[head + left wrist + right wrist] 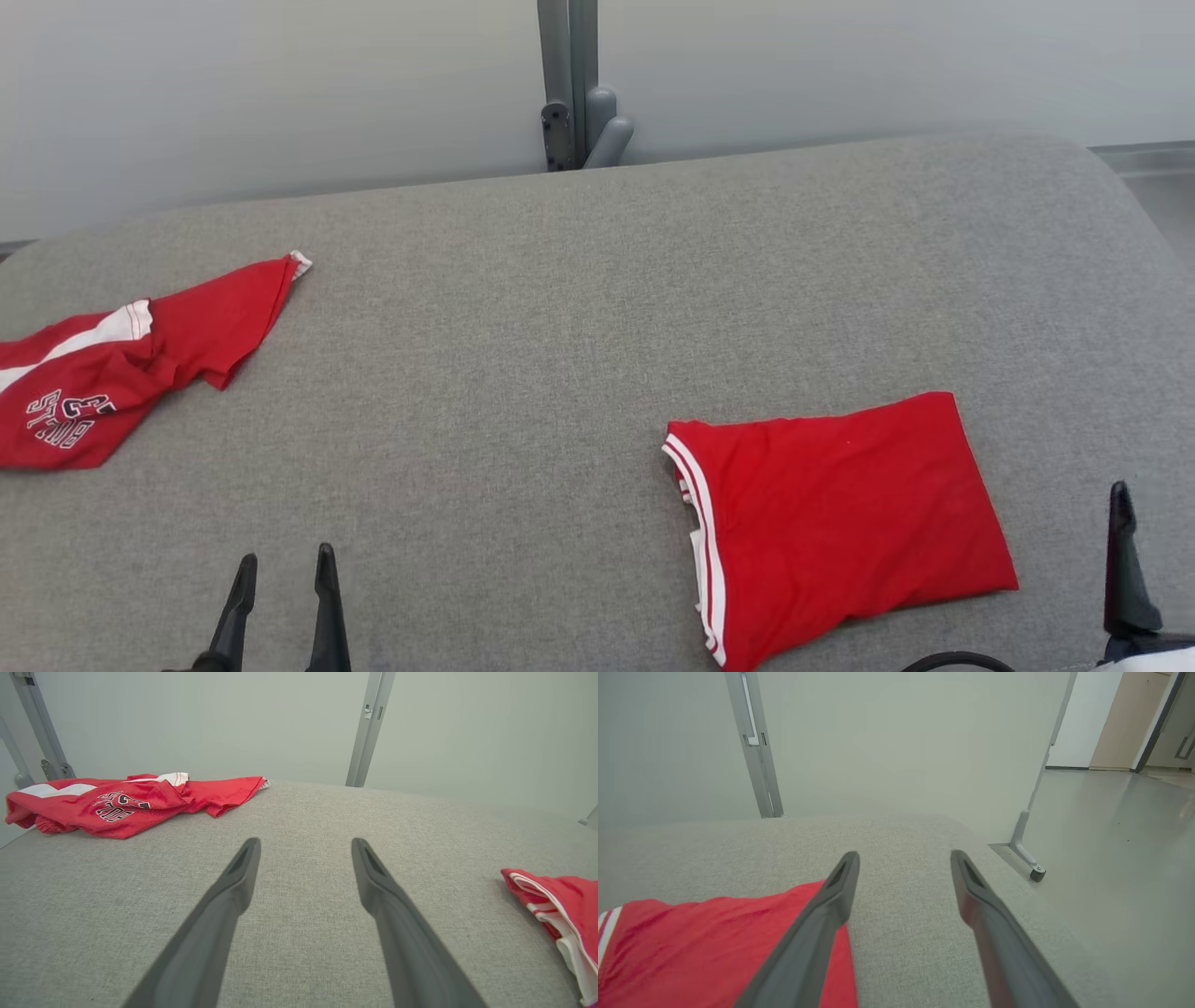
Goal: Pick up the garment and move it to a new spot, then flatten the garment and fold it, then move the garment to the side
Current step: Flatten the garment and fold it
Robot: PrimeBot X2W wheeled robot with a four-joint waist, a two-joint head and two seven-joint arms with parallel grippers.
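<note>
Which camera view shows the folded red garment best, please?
The head view shows the folded garment nearly whole. The left wrist view catches its striped edge; the right wrist view, one plain red part.

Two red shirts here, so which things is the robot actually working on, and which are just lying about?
In the job: folded red garment; right gripper, open; left gripper, open; grey table.
Lying about: crumpled red jersey, probably; metal post; wheeled foot.

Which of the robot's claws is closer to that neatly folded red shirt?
Right. The right gripper stands open just past the folded red shirt's right edge. The left gripper is well off to the shirt's left, across a stretch of grey cushion.
</note>
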